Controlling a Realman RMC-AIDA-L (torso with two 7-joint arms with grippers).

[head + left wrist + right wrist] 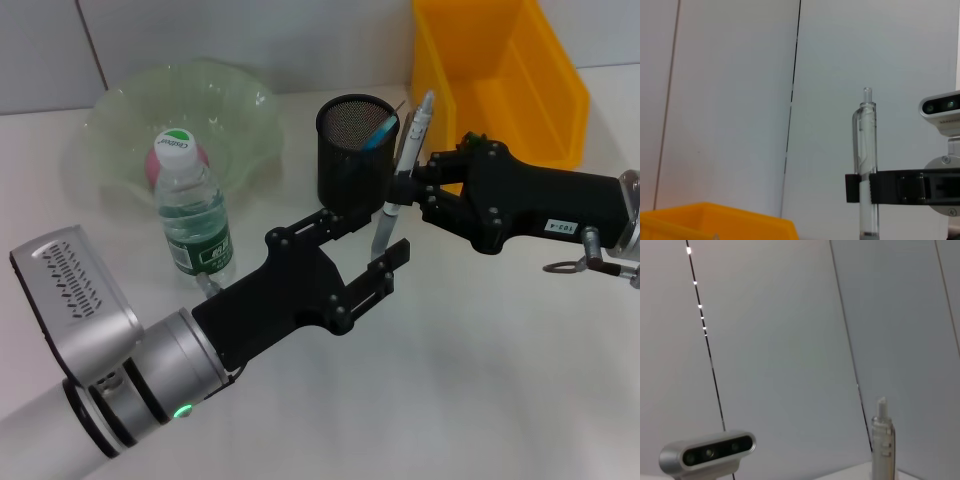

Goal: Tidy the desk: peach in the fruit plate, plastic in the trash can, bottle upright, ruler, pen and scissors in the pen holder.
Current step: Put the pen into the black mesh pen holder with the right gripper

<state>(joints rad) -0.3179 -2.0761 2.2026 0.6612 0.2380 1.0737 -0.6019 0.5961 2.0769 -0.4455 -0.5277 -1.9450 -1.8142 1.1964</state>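
pen (402, 170) | upright, clamped by right gripper (408, 190) | left gripper (370, 245) spread beside it

Tabletop (480, 400): plain white. Fruit plate (120, 120): translucent pale green, scalloped rim. Peach (200, 155): pink. Bottle (192, 215): clear plastic, white cap with a green mark, green-and-white label. Pen holder (352, 150): black mesh, with a blue item (380, 130) inside. Pen (400, 170): clear barrel, white and grey sections. Trash can (500, 75): solid yellow. Left hand (385, 240) and right hand (405, 185): matte black. Left arm housing (110, 340): silver-grey with a green indicator light (182, 409).
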